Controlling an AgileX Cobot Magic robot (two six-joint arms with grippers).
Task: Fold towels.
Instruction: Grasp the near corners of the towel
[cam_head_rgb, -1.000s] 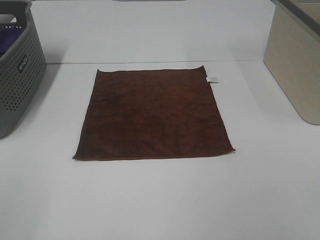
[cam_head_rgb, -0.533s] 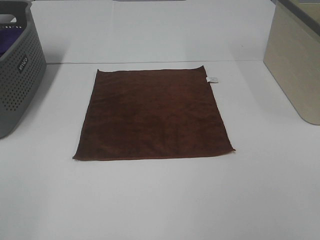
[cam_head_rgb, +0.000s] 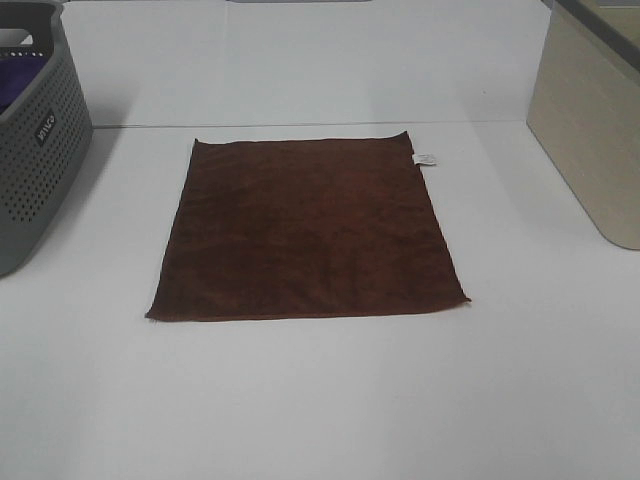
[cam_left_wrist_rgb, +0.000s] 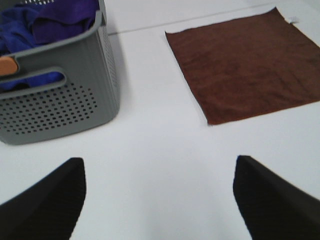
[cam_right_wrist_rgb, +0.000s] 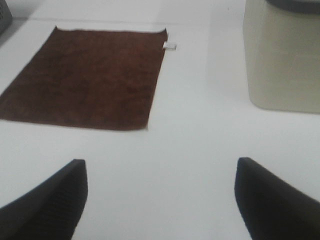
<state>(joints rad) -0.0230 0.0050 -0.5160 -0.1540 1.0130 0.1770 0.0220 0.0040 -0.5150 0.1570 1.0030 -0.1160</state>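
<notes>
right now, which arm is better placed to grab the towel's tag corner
Right, probably: the white tag sits on the right edge of the towel, nearer the right gripper, which is open

The left gripper (cam_left_wrist_rgb: 158, 162) hangs at the near left, its two dark ribbed fingers (cam_left_wrist_rgb: 45, 200) spread wide and gripping nothing. The right gripper (cam_right_wrist_rgb: 161, 162) hangs at the near right in the same pose, jaws wide apart, holding nothing.
</notes>
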